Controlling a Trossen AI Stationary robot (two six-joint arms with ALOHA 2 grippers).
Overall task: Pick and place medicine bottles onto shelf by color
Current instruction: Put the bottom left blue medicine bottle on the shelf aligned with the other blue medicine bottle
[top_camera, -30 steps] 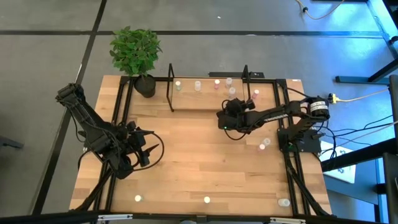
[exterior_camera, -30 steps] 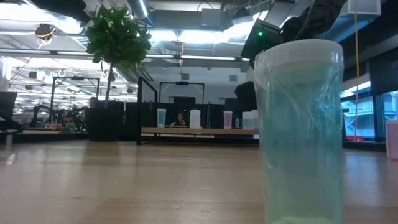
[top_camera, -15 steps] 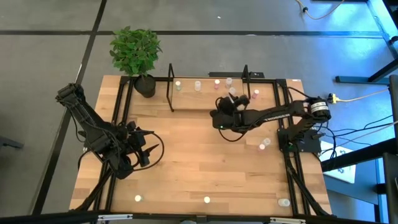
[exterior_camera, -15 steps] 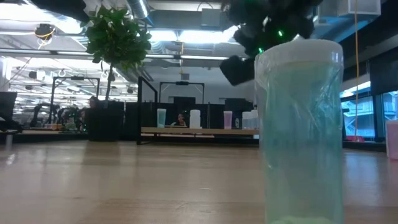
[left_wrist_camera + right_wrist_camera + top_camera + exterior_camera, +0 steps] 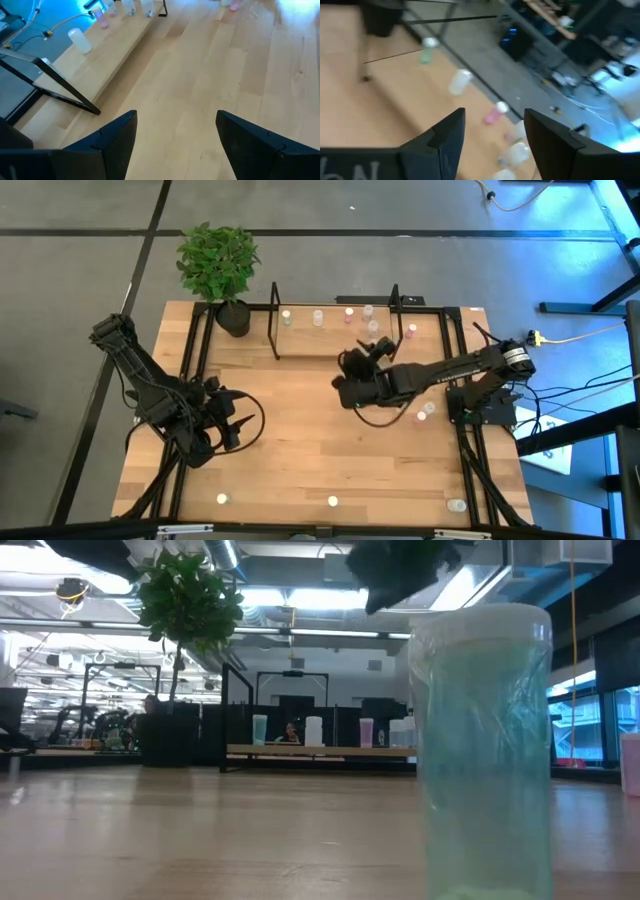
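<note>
The shelf (image 5: 330, 342) stands at the table's far edge with several medicine bottles (image 5: 318, 318) upright on its board; in the right wrist view they show as a green one (image 5: 426, 50), a white one (image 5: 460, 81) and a pink one (image 5: 495, 114). My right gripper (image 5: 362, 358) hovers open and empty in front of the shelf, high above the table, pointing at it. At the table's left my left gripper (image 5: 240, 420) waits open, with nothing between its fingers (image 5: 117, 142). Loose bottles (image 5: 425, 412) stand on the tabletop.
A potted plant (image 5: 220, 270) stands at the shelf's left end. Single bottles stand along the near edge (image 5: 222, 499), (image 5: 333, 502), (image 5: 457, 505); one of them fills the low view (image 5: 480, 750). Bare wood lies between the two arms.
My right gripper has risen well above the table and drawn back from the shelf toward the table's left and near side, rolling somewhat as it went. It stays open and empty. The bottles on the shelf have kept their places.
</note>
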